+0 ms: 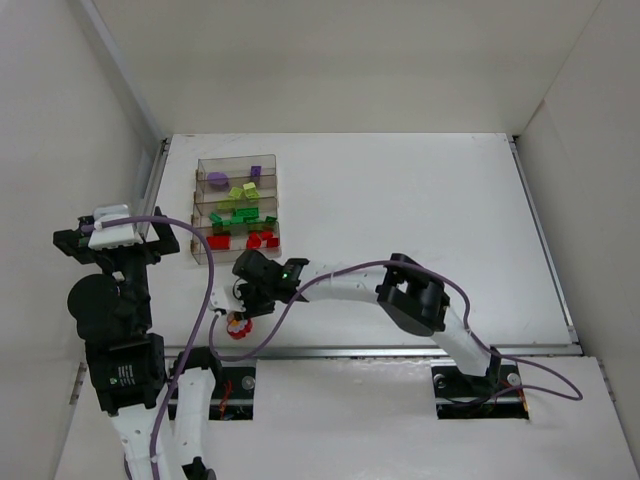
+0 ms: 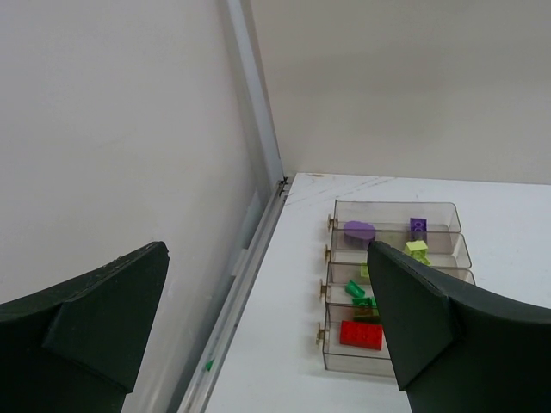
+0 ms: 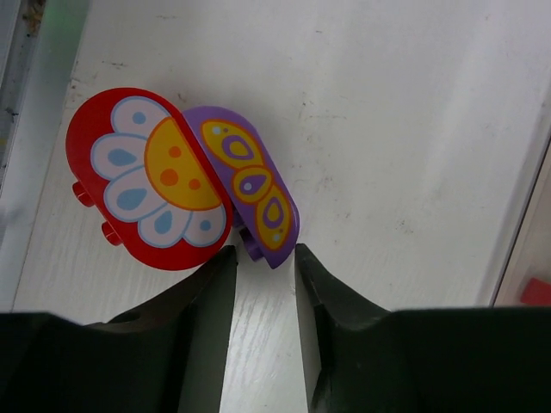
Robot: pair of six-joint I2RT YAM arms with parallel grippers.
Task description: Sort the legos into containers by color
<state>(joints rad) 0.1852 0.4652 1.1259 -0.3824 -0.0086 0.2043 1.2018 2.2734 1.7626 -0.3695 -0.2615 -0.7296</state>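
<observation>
A red half-disc with a white flower print and a purple half-disc with yellow ovals lie joined on the table, seen small as the flower piece near the front edge. My right gripper is over them, jaws narrowed but open, with its tips either side of the purple piece's near end. The clear tray holds purple legos in its far compartment, then lime, green and red. My left gripper hangs wide open and empty, left of the tray.
A metal rail runs along the table's left edge under the white wall. A second rail borders the front edge just in front of the flower piece. The right arm's purple cable arcs over the table.
</observation>
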